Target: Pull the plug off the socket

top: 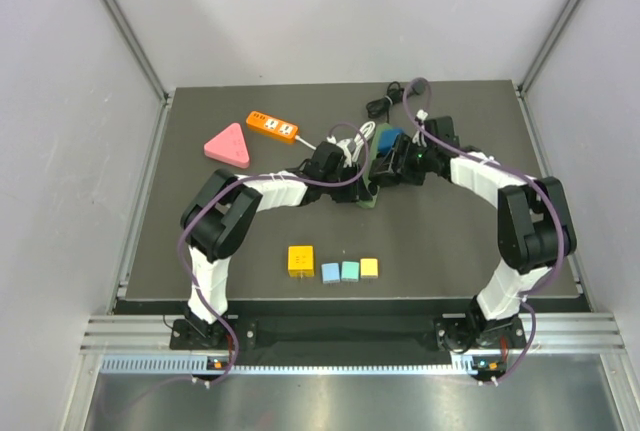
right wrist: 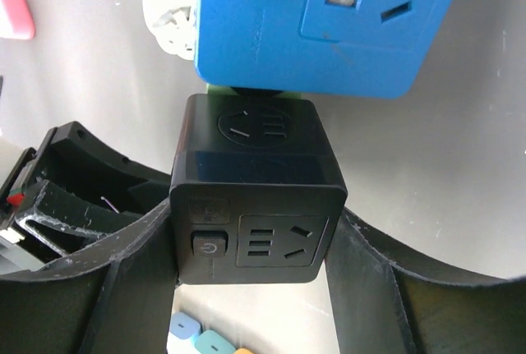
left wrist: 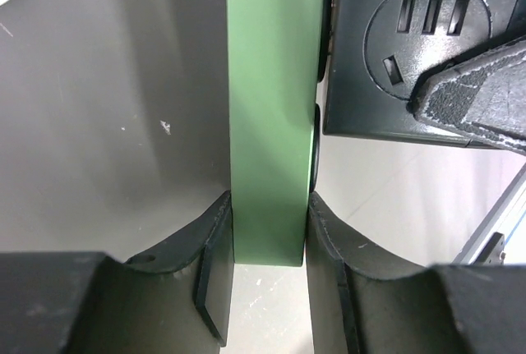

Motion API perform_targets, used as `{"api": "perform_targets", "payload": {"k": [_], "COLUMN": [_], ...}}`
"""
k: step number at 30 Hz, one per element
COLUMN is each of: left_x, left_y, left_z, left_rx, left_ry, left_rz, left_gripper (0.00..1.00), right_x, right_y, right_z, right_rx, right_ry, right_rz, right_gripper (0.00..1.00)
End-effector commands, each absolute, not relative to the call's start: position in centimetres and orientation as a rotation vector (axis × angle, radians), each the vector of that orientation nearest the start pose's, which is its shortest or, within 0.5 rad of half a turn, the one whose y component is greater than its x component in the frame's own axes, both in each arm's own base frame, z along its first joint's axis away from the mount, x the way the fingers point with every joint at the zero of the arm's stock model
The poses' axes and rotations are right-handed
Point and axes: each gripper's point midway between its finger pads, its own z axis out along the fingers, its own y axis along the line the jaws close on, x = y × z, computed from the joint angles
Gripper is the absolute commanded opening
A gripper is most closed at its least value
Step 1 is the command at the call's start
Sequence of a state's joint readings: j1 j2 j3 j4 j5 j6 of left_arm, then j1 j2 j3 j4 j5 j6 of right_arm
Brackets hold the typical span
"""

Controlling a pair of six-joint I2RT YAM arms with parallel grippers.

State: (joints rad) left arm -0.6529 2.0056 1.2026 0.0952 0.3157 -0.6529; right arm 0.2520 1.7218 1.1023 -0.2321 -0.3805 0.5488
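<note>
Well, L pincer (left wrist: 269,214) pinches green strip (left wrist: 271,108); R pincer (right wrist: 255,239) pinches black socket cube (right wrist: 256,198). Join hidden; blue block (right wrist: 329,34) cut off.

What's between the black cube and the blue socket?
A green piece, edge visible above the black cube in the right wrist view; left end effector grips it.

The black socket cube (right wrist: 256,206) carries a switch and a slotted outlet on one face and a round-framed outlet on another. The green power strip (left wrist: 271,108), flat and smooth, stands pressed against the cube's side, mid-table.
</note>
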Motion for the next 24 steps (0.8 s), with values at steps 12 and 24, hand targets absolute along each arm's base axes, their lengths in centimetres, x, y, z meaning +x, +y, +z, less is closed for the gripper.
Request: {"api": "perform_targets", "payload": {"k": [12,24], "left_x": [35.4,36.2], "left_y": [-29.3,-29.2], "left_z": [-2.5,-1.8], "left_rx": [-0.016,-0.043], "left_ry": [2.631,2.612], "left_rz": [-0.681,-0.654], "left_gripper": [0.00,0.00], "right_x": [37.2,37.4], "right_y": [19.2,15.6], "right_z": [13.0,9.7], "right_rx": [0.187,0.100], "right_ry": [2.318,2.498], "right_rz": [1.359,0.436], "right_gripper": [0.00,0.00]}}
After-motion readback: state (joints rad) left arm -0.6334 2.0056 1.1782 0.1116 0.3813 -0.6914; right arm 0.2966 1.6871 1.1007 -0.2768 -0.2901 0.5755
